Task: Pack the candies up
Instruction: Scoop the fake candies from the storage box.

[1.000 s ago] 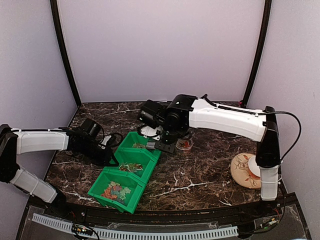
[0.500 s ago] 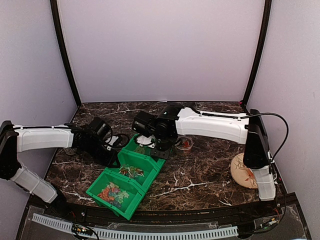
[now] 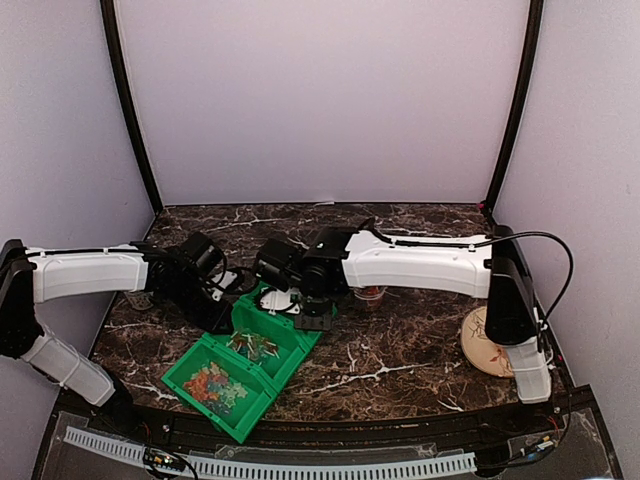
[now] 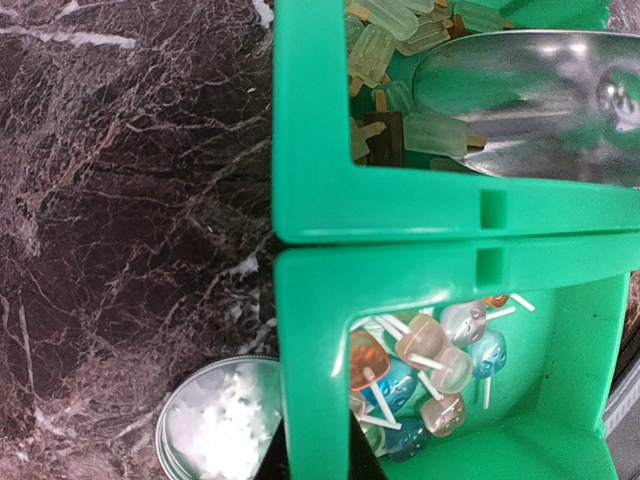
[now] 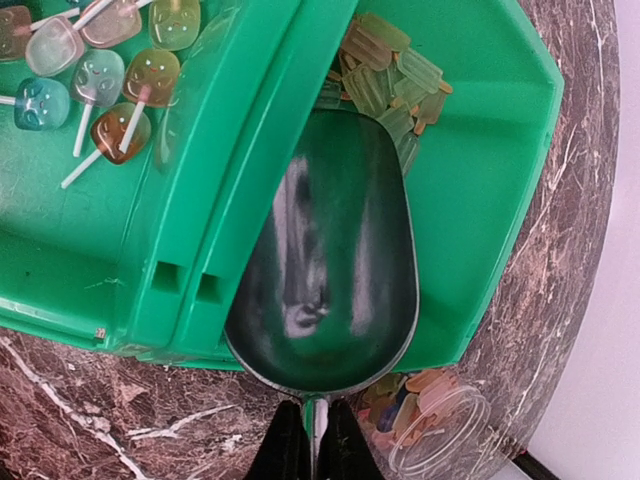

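Pinching the thin handle of the metal scoop (image 5: 330, 250) with the right gripper (image 5: 316, 445), squeezed tight with no gap to see. Resting the scoop's bowl inside the end green bin (image 5: 500, 130), looking empty for now. Straight ahead of those fingers, past the bowl's front lip: the candies (image 5: 395, 70), pale ice-lolly shapes piled at the far end of that same bin, just beside the lip. Pointing the scoop's long line from handle to lip right at the pile, so probably only a push forward and a little dip to fill up. Clamping the side wall of the next bin (image 4: 310, 330), the one with the lollipops (image 4: 430, 350), in the left gripper (image 4: 318, 462), nearly closed on the green plastic, likely to stop the bins sliding. Much nearer the pile with the right arm. Close by the handle, outside the bin: a clear jar (image 5: 440, 430) with a few sweets inside.
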Controlling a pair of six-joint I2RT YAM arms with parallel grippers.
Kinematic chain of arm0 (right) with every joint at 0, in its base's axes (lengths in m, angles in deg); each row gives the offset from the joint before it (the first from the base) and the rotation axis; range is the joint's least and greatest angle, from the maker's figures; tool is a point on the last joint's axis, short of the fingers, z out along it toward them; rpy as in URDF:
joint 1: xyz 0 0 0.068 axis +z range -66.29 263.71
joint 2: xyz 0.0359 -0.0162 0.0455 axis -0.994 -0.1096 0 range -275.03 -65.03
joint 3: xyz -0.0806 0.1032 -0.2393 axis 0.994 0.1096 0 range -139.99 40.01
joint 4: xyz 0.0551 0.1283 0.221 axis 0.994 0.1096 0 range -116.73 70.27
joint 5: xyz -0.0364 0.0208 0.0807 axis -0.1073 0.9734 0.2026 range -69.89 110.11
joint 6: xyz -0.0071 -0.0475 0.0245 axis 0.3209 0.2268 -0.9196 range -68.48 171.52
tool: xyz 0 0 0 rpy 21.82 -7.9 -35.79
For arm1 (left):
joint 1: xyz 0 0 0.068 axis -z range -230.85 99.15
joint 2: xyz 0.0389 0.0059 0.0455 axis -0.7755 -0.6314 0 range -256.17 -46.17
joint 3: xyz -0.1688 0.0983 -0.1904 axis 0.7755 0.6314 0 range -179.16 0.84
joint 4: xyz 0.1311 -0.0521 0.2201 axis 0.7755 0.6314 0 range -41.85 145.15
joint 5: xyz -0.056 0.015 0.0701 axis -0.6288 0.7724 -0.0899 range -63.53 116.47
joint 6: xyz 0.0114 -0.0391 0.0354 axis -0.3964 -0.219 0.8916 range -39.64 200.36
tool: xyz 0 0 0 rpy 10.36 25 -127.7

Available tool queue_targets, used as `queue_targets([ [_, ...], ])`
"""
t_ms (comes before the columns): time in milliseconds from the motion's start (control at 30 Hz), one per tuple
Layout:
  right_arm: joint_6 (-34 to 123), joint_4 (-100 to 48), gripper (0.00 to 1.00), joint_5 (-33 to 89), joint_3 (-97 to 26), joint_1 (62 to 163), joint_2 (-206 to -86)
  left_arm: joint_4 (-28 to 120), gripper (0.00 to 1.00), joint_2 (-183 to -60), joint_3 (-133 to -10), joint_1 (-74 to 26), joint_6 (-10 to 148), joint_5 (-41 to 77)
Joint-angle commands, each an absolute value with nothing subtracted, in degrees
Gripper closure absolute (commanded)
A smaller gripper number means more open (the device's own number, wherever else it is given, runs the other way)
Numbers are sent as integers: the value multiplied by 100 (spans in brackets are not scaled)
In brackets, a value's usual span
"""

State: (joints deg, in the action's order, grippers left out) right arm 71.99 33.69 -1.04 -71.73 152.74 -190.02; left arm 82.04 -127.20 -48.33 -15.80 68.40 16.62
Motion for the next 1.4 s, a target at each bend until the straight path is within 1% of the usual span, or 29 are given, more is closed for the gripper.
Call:
queue_targets([
  [0, 7814, 3292, 100, 1305, -6879, 15410, -19336, 7979, 100, -12519, -5128, -1596, 6801, 1287],
  [533, 7091, 196, 100, 3592, -5129, 14686, -18659, 8001, 100, -12591, -5182, -1593, 7032, 1017],
  [633, 6876, -274, 100, 3267, -4930, 14646, -18630, 8042, 100, -12577, -5198, -1596, 7067, 1032],
  [733, 6905, -730, 100, 2365, -4678, 14744, -18602, 8065, 100, -12588, -5216, -1591, 7105, 1040],
  [767, 6914, -914, 100, 2259, -4549, 14752, -18565, 8064, 100, -12601, -5224, -1595, 7115, 1053],
  [833, 6852, -1242, 100, 2279, -4324, 14731, -18456, 8049, 100, -12621, -5225, -1596, 7122, 1040],
  [933, 6634, -1722, 100, 2680, -4028, 14649, -18283, 8016, 100, -12608, -5213, -1596, 7129, 994],
  [1033, 6206, -2631, 100, 3062, -3553, 14516, -17986, 7953, 100, -12598, -5175, -1596, 7183, 922],
  [1233, 6135, -3528, 100, 2536, -2914, 14505, -17757, 7750, 100, -12558, -5013, -1601, 7259, 826],
  [1367, 6103, -3676, 100, 2498, -2779, 14498, -17722, 7633, 100, -12527, -4914, -1604, 7248, 811],
])
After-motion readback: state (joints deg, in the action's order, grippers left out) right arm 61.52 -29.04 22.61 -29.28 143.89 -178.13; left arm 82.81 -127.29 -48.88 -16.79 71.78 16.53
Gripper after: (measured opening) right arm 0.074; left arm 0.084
